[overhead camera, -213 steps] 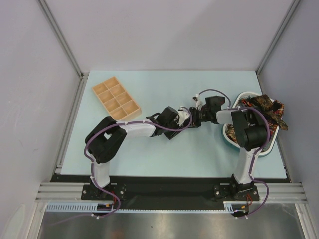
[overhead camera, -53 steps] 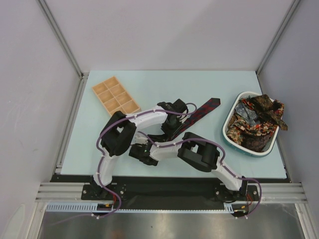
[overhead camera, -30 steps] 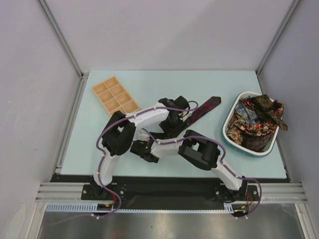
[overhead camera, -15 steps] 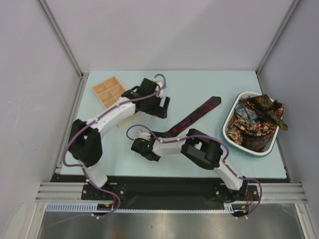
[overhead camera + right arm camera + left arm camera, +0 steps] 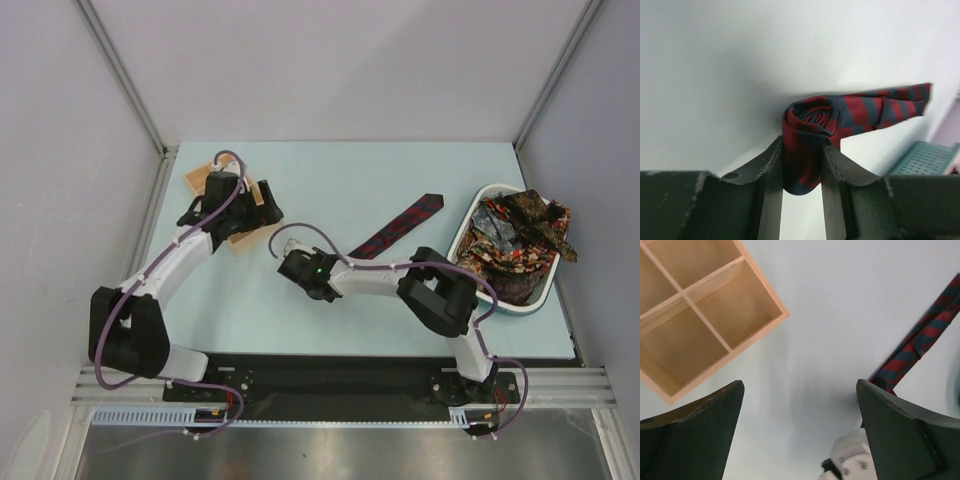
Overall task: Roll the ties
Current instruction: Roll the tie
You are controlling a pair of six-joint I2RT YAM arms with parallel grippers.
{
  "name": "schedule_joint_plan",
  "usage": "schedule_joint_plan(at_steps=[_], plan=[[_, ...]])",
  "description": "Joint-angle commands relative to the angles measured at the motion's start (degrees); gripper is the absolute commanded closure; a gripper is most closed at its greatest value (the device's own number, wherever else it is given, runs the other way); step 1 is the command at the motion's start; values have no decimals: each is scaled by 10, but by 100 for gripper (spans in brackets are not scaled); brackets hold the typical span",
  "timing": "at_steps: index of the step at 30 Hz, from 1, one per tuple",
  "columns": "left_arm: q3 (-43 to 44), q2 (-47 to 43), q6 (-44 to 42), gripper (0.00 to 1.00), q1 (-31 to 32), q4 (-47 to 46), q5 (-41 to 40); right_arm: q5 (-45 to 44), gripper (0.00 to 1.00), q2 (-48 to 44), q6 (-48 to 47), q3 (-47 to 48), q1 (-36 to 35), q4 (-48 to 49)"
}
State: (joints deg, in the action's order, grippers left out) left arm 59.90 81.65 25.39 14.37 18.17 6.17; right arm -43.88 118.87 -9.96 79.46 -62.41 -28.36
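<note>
A dark navy tie with red diagonal stripes [image 5: 400, 224] lies slanted across the pale blue table, its wide end near the basket. Its near end is wound into a small roll [image 5: 810, 117]. My right gripper [image 5: 802, 142] is shut on that roll, and the unrolled tail [image 5: 890, 106] runs off to the right. From above, the right gripper [image 5: 297, 268] hides the roll. More patterned ties [image 5: 515, 240] are heaped in the basket. My left gripper [image 5: 800, 385] hangs open and empty by the wooden tray [image 5: 695, 315], well left of the striped tie [image 5: 920, 337].
A wooden compartment tray [image 5: 205, 178] sits at the back left, partly under my left gripper [image 5: 260, 203]. A white and teal basket [image 5: 462, 240] stands at the right edge; its teal mesh wall [image 5: 920, 157] shows in the right wrist view. Grey walls enclose the table.
My left gripper let go of the tie, opened wide and swung left over the wooden tray. My right gripper shifted, still holding the rolled end.
</note>
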Motion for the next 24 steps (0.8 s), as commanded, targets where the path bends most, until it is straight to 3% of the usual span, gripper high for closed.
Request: schedule_joint_plan(at_steps=[1, 6, 13, 24], plan=[[-19, -46, 37, 0, -12, -46, -31, 127, 78, -54, 38, -22, 27, 47], [-66, -86, 53, 0, -15, -76, -42, 235, 77, -123, 76, -68, 73, 80], [-95, -89, 58, 0, -8, -106, -22, 460, 77, -199, 121, -143, 181, 141], [-69, -44, 2, 0, 108, -105, -84, 794, 78, -156, 187, -173, 362, 197]])
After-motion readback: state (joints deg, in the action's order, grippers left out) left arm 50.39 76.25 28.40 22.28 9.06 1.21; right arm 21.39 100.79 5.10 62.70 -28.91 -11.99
